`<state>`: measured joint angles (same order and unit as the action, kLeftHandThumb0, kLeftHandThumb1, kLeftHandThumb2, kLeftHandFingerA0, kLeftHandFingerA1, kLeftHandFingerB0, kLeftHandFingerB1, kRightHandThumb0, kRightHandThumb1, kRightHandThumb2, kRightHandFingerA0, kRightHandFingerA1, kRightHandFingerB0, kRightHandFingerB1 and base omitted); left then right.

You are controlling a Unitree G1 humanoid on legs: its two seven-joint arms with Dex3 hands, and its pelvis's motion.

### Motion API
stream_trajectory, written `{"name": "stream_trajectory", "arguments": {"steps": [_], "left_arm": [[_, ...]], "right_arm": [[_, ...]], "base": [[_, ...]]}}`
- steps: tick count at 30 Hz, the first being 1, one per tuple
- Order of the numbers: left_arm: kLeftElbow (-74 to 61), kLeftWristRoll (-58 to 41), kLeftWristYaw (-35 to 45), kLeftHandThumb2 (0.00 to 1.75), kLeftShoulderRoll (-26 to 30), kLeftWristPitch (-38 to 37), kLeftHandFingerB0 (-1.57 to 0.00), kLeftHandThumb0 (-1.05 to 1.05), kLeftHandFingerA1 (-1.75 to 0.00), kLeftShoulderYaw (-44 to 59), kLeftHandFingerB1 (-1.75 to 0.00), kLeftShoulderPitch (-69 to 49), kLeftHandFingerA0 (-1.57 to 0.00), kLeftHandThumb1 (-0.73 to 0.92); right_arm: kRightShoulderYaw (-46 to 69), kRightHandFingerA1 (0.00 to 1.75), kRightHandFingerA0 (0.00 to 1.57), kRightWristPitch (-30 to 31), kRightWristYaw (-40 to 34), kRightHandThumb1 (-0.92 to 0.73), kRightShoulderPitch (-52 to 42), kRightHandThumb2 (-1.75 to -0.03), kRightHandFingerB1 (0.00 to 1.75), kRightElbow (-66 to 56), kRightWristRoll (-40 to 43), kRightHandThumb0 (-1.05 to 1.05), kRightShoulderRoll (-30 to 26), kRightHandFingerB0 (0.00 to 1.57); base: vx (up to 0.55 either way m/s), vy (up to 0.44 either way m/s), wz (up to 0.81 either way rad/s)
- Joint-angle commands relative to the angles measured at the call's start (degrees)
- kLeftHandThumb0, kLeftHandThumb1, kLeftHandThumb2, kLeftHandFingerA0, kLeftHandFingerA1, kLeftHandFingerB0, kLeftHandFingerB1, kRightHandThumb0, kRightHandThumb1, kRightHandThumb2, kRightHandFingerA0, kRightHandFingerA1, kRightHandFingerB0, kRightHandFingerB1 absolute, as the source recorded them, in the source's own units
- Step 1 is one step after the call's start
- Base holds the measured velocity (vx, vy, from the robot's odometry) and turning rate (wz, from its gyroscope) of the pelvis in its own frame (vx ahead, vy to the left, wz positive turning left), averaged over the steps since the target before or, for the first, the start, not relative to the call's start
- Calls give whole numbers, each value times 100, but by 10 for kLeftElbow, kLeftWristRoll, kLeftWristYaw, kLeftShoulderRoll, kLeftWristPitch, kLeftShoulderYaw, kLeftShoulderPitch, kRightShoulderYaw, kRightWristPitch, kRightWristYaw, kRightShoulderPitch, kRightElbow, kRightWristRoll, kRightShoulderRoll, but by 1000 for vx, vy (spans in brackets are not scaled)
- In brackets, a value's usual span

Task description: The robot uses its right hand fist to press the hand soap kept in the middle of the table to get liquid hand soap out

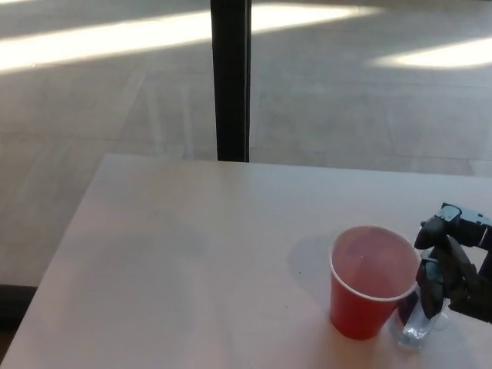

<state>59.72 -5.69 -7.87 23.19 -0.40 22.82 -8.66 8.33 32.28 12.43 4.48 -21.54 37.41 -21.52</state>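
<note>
A clear hand soap bottle (413, 329) stands near the table's front right, mostly hidden behind a red paper cup (369, 281) and my hand. My right hand (453, 267) comes in from the right edge and sits on top of the bottle, its black fingers curled downward into a fist over the pump. The pump head itself is hidden under the fingers. The red cup stands upright just left of the bottle, touching or nearly touching it, and looks empty. My left hand does not show.
The pale table (192, 269) stretches left and back from the cup. A black vertical post (231, 77) rises behind the table's far edge. Beyond it lies a sunlit floor.
</note>
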Motion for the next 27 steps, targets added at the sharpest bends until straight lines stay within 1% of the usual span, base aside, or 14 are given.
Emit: {"name": "stream_trajectory", "arguments": {"steps": [1, 6, 10, 11, 14, 15, 17, 18, 19, 21, 22, 24, 25, 27], "left_arm": [[6, 0, -2, 94, 18, 0, -64, -38, -99, 0, -86, -3, -83, 47], [7, 1, -4, 97, 18, 0, -66, -39, -101, 2, -86, -4, -87, 46], [13, -3, -2, 93, 19, 5, -65, -38, -100, 5, -88, -1, -81, 48], [9, -3, -3, 93, 18, 5, -65, -38, -100, 5, -88, -3, -82, 47], [2, -2, -4, 94, 17, 6, -64, -38, -99, 4, -87, -8, -81, 47], [2, -3, -2, 95, 16, 5, -64, -38, -99, 5, -88, -9, -81, 47], [11, -4, 1, 94, 17, 2, -61, -37, -99, 5, -85, -4, -81, 48], [12, -7, 1, 93, 17, 4, -59, -36, -98, 8, -84, -3, -80, 48], [14, -6, 0, 93, 17, 4, -60, -36, -98, 7, -83, -2, -80, 49], [13, -2, -2, 94, 17, 4, -65, -36, -98, 3, -86, -3, -82, 48], [12, 1, -4, 95, 16, 1, -64, -38, -98, 1, -86, -3, -82, 48], [12, 0, -5, 95, 16, 1, -64, -38, -98, 1, -86, -2, -82, 48], [9, 1, -5, 95, 16, 7, -64, -38, -97, 1, -86, -2, -81, 48], [9, 1, -9, 92, 17, 10, -66, -37, -98, 1, -88, 0, -81, 48]], "right_arm": [[62, 175, 97, 104, -31, -59, 72, -121, 155, -56, 93, -21, -34, 73], [123, 175, 96, 151, -75, -56, 144, -124, 153, -86, 151, -21, -64, 76], [192, 175, 91, 169, -85, -61, 196, -115, 152, -81, 205, -20, -115, 72], [207, 175, 89, 171, -85, -76, 201, -97, 162, -73, 214, -19, -125, 64], [243, 175, 88, 180, -94, -80, 214, -93, 162, -54, 232, -16, -146, 63], [274, 175, 83, 178, -82, -89, 218, -93, 169, -25, 238, -12, -164, 54], [305, 175, 82, 173, -55, -86, 217, -99, 170, 7, 247, -14, -182, 48], [343, 175, 82, 163, -36, -72, 206, -98, 150, 38, 244, -18, -197, 56], [366, 175, 82, 175, -60, -74, 205, -85, 136, 51, 259, -22, -200, 65], [398, 175, 88, 164, -54, -69, 185, -98, 127, 69, 233, -17, -212, 71], [427, 175, 88, 170, -69, -66, 175, -106, 140, 94, 231, -18, -216, 61], [447, 175, 88, 168, -64, -66, 164, -106, 140, 121, 219, -18, -225, 61], [471, 175, 94, 157, -70, -61, 135, -111, 128, 146, 180, -15, -230, 76], [487, 175, 97, 124, -74, -53, 82, -120, 129, 180, 111, -15, -233, 83]], "base": [[0, 0, 0], [0, 0, 0], [0, 0, 0], [0, 0, 0], [0, 0, 0], [0, 0, 0], [0, 0, 0], [0, 0, 0], [0, 0, 0], [0, 0, 0], [0, 0, 0], [0, 0, 0], [0, 0, 0], [0, 0, 0]]}}
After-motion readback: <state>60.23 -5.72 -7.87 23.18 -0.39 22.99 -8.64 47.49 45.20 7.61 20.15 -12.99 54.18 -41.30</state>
